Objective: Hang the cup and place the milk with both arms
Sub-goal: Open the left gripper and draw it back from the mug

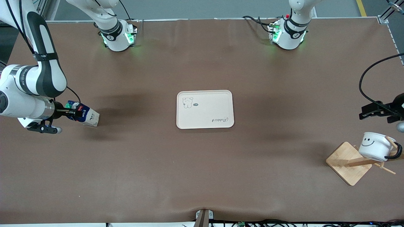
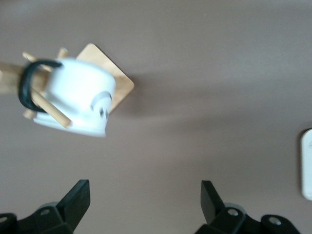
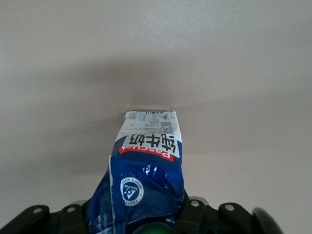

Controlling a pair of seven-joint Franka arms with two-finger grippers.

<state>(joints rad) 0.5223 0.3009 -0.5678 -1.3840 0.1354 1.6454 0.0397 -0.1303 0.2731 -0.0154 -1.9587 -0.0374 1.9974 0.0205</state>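
Note:
The white smiley cup (image 1: 375, 145) hangs by its black handle on a peg of the wooden rack (image 1: 348, 162) at the left arm's end of the table. It also shows in the left wrist view (image 2: 73, 97), as does the rack's base (image 2: 119, 83). My left gripper (image 1: 366, 113) (image 2: 145, 197) is open and empty in the air beside the cup, apart from it. My right gripper (image 1: 70, 112) (image 3: 146, 219) is shut on the blue top of the milk (image 1: 84, 115) (image 3: 148, 161), which lies tilted with its white bottom low by the table. Its green cap (image 3: 153, 229) sits between the fingers.
A cream tray (image 1: 205, 109) with a small bear drawing lies at the table's middle between the two arms; its edge shows in the left wrist view (image 2: 307, 165). Brown cloth covers the table. A cable loops above the left gripper.

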